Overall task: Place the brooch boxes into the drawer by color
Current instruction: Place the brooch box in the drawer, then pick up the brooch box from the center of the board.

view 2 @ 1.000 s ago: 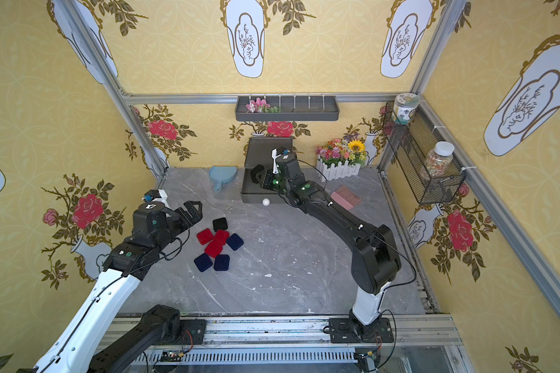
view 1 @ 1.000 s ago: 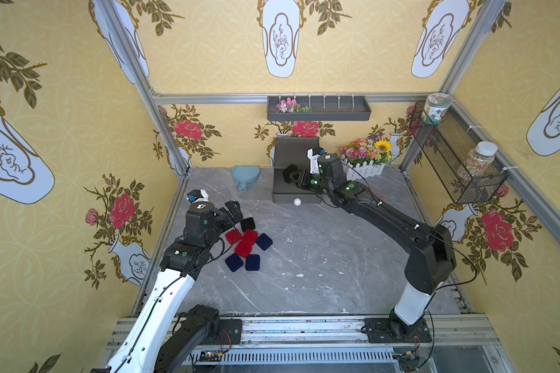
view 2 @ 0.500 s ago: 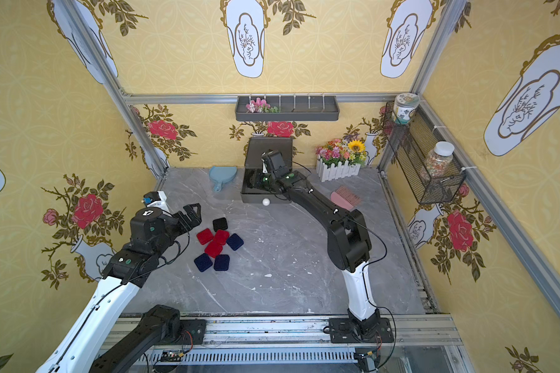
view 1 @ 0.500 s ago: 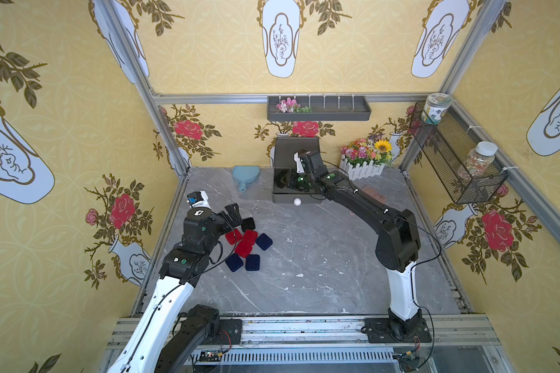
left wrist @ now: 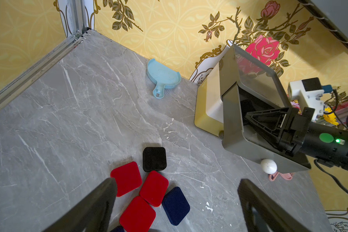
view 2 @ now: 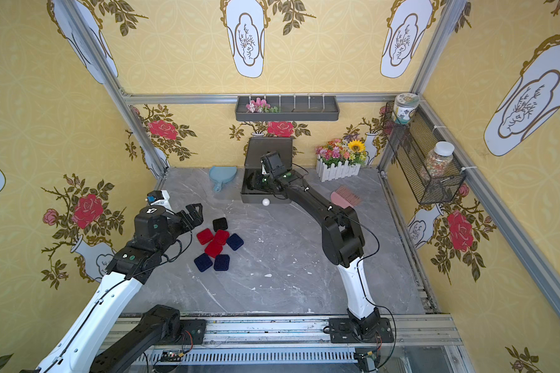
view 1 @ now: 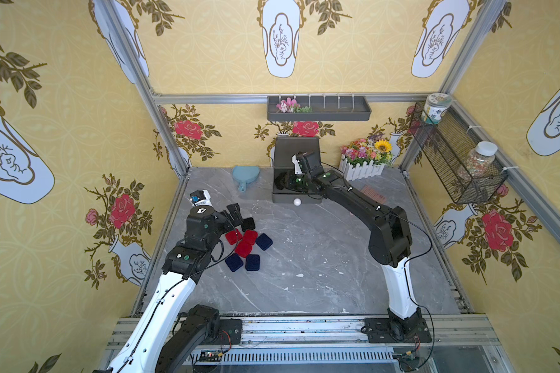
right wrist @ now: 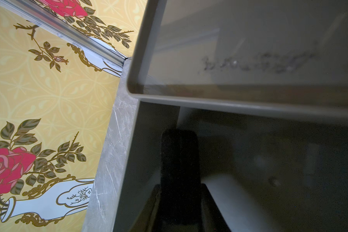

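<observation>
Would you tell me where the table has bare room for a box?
The front middle is bare, between the brooch boxes and the right arm; so is the corner beside the blue dustpan. It is crowded around the open drawer.

Yellow rose-patterned wallpaper (view 1: 223,48) lined the walls around a grey marble bench (view 1: 320,264). A dark wall tray (view 1: 337,116) and a black wire basket (view 1: 446,158) hung in bright, even light.

Small rounded-square red velvet cases (left wrist: 127,178), black velvet case (left wrist: 154,158) and navy velvet case (left wrist: 175,204): matt, short fuzzy nap, no shine. Grey marble-patterned table (left wrist: 88,112): smooth, faint sheen, white scuffs. Boxy three-drawer plastic chest (left wrist: 255,80): smooth, glossy, dark grey top mirroring the wallpaper (left wrist: 169,30); round white knob (left wrist: 268,166) glossy.
</observation>
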